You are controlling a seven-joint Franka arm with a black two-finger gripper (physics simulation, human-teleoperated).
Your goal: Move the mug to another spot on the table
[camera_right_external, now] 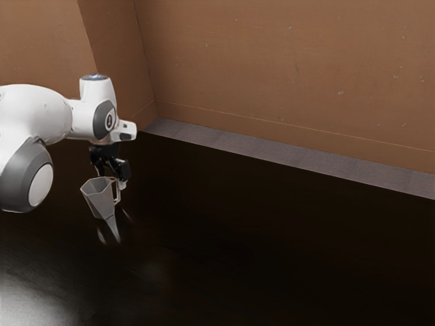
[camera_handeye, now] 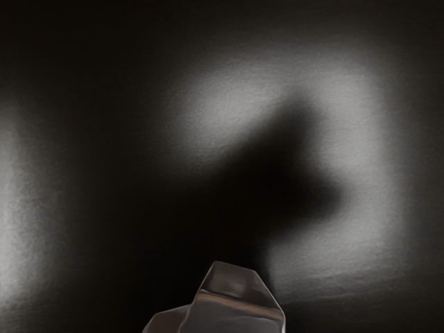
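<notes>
The white seven-joint arm [camera_right_external: 47, 119] is reaching in from the exterior view's left, with its hand pointing down over the glossy black tabletop [camera_right_external: 272, 238]. The black two-finger pincer [camera_right_external: 114, 178] is closing on the pale grey, tapered mug [camera_right_external: 98, 193], not yet gripping it, with its fingers by the side where the handle is projecting. The mug is standing on the tabletop just below the hand, with its open mouth facing up. It is sitting near the exterior view's left edge, well apart from the brown wall [camera_right_external: 285, 61] and from the grey strip [camera_right_external: 306, 157] running along the wall's foot. A faint pale reflection [camera_right_external: 111, 229] is showing on the tabletop directly beneath the mug.

In the wrist view, the grey faceted mug [camera_handeye: 229, 305] is appearing just under the hand, and a dark shadow [camera_handeye: 277, 180] is lying on the lit tabletop [camera_handeye: 208, 104] beyond it.
</notes>
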